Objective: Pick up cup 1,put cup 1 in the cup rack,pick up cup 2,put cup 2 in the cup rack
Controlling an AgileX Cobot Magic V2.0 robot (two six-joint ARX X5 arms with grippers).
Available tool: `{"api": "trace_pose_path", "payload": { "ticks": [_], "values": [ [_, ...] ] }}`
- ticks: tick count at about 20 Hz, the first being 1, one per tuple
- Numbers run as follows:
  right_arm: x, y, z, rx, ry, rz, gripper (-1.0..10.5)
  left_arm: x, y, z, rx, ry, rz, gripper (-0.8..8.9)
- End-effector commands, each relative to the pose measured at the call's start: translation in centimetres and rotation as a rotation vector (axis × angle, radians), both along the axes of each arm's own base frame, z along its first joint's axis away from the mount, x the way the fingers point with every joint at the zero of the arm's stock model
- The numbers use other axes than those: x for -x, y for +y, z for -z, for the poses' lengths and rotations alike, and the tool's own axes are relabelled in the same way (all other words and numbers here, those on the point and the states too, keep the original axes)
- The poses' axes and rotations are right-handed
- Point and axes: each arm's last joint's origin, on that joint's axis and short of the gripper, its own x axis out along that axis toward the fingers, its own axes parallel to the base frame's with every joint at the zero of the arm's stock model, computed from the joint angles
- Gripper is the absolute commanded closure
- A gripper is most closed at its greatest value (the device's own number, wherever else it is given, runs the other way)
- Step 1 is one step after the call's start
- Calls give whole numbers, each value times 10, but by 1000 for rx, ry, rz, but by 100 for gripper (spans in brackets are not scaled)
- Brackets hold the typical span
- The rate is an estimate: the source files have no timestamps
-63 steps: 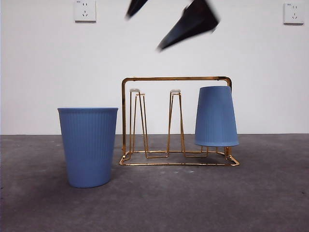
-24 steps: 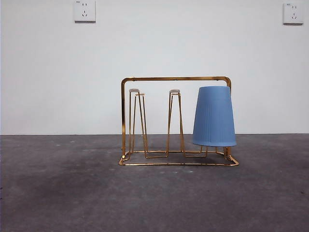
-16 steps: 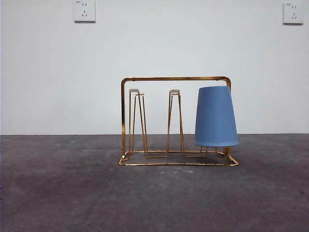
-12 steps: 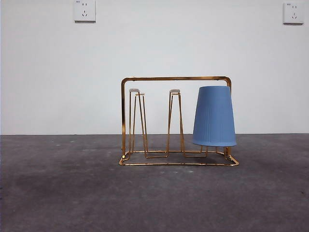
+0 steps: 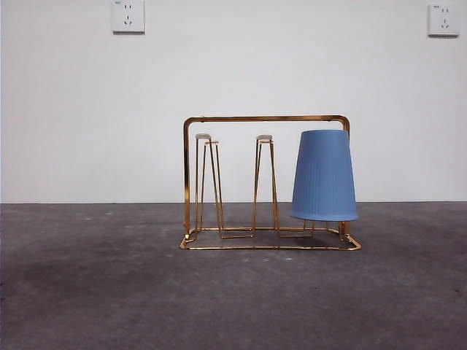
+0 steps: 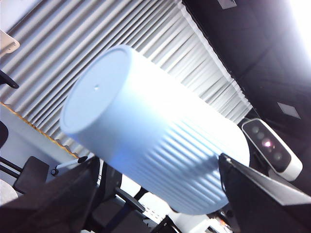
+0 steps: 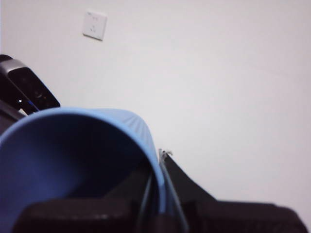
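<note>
Cup 1 hangs inverted on the cup rack, at its 3 o'clock peg. Cup 2 is aloft: right gripper pinches its rim, left gripper straddles it, grip unclear. You risk a drop if either lets go too early.

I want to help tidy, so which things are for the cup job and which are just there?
For the job: cup rack, racked cup, lifted cup, left gripper, right gripper.
Just there: wall sockets, table.
</note>
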Motion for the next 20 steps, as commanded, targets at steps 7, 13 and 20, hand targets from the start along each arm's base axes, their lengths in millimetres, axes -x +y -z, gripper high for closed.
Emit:
{"api": "trace_pose_path", "payload": {
  "ticks": [7,13,20],
  "values": [
    [-8,11,22,82,61,-66,959,-20,15,-1,55,5,-98,404],
    [-12,14,24,83,61,-64,959,-21,17,-1,57,8,-111,405],
    [-23,26,25,96,77,-46,959,-21,16,-1,58,8,-108,413]
  ]
}}
